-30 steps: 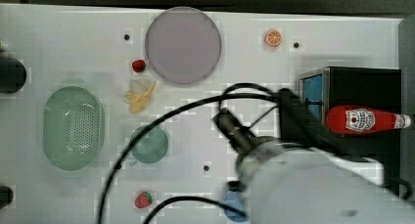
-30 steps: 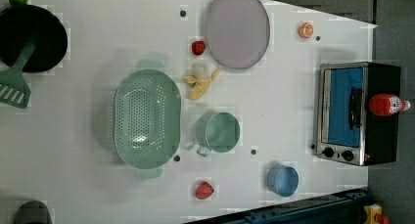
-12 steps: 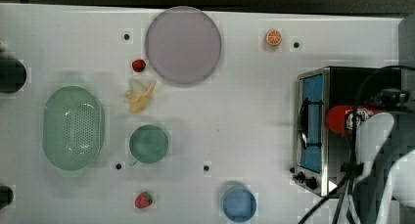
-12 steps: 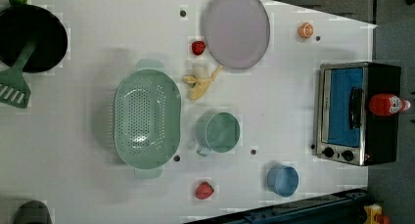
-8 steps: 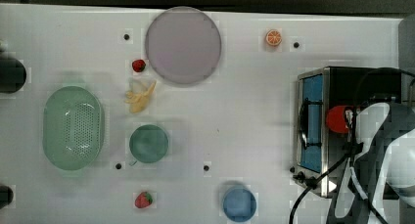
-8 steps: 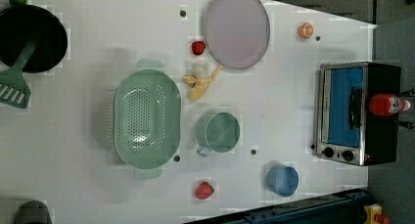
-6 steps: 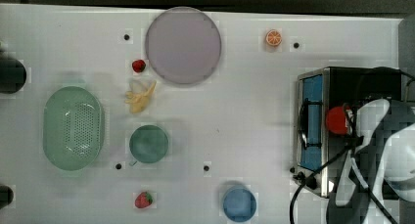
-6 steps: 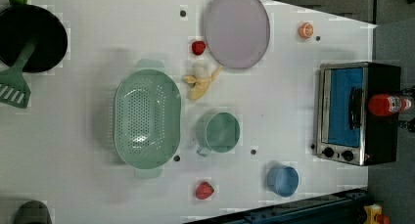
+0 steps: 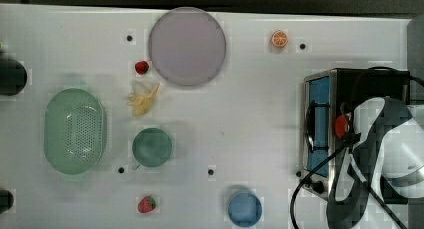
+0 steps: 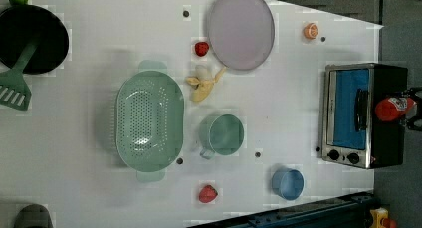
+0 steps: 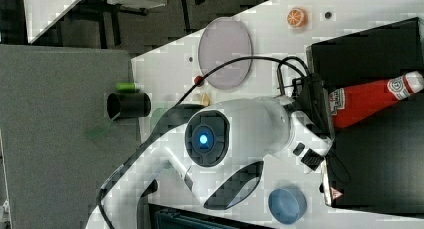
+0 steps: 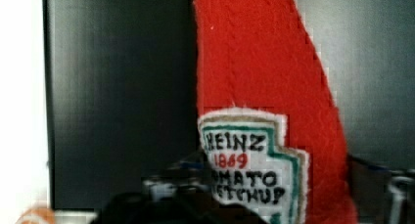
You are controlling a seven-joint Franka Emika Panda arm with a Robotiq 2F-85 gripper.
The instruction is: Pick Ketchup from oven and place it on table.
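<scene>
**While the ketchup is lying on the oven roof, your gripper is at its base**

You are looking at the Ketchup (image 11: 372, 96) lying on its side on the black top of the oven (image 10: 348, 113), which is sitting at one end of the table (image 9: 260, 104), beside an edge. Your gripper (image 11: 320, 106) is sitting at the bottle's broad end, but I cannot tell whether its jaws are gripping. A blue bowl (image 9: 245, 208) is resting near the oven's knobs.

Dark grey floor (image 11: 55, 139) beyond tabletop
</scene>
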